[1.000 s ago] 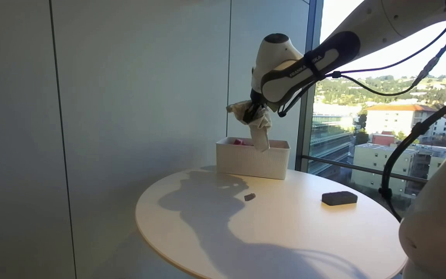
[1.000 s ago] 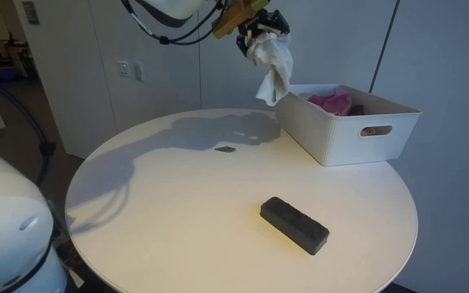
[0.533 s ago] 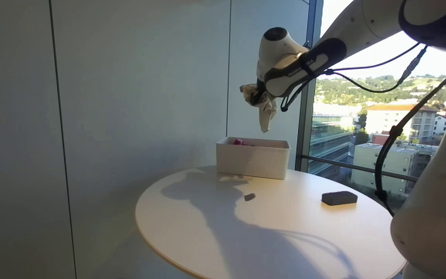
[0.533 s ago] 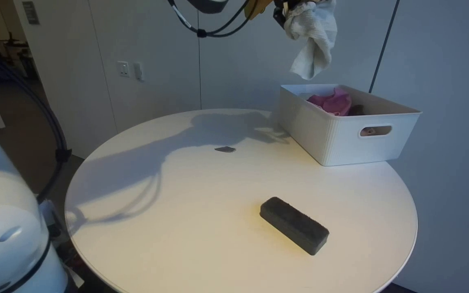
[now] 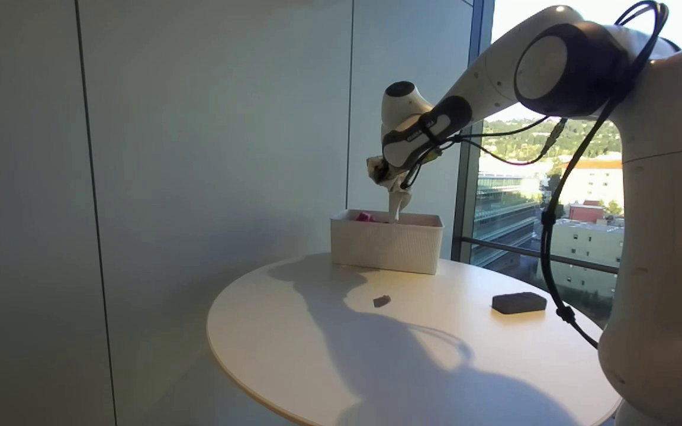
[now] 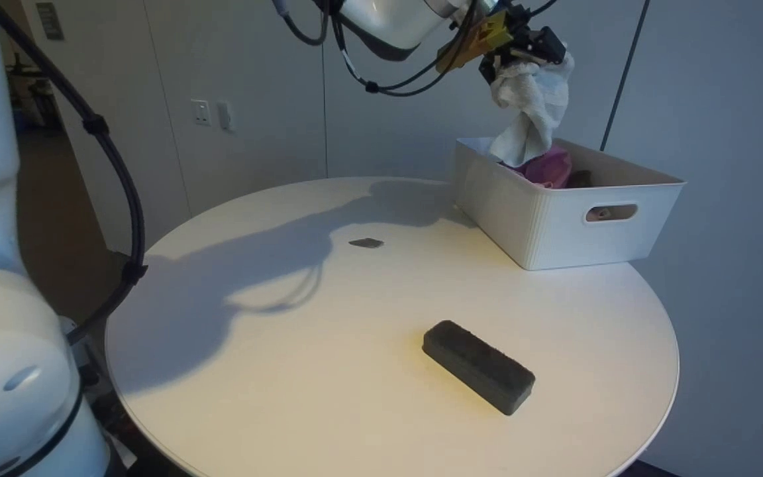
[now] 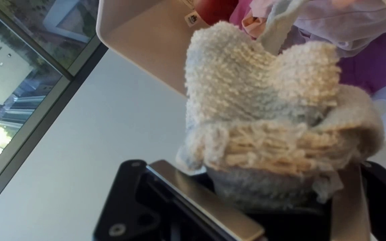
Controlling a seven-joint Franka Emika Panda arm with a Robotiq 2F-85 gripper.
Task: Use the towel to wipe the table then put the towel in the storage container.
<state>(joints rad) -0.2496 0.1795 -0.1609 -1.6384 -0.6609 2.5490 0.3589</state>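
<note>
The whitish towel (image 6: 532, 109) hangs bunched from my gripper (image 6: 524, 61) in both exterior views (image 5: 399, 198). Its lower end is over the opening of the white storage container (image 6: 593, 238), at about rim height. In the wrist view the folded towel (image 7: 246, 77) fills the space between the fingers (image 7: 256, 180), which hold it. The container wall (image 7: 146, 36) and cloths inside show beyond it. The container (image 5: 385, 248) stands at the edge of the round white table (image 5: 436, 337). The part of the towel deep between the fingers is hidden.
Pink cloth (image 6: 550, 169) and other soft items lie inside the container. A small dark scrap (image 6: 366, 243) and a black block (image 6: 479, 366) lie on the table. A wall stands behind the container, and a window (image 5: 578, 236) is beside it.
The gripper has carried the towel up from beside the container's outer wall, across, and then down over its opening. The scrap, block and container have not moved.
</note>
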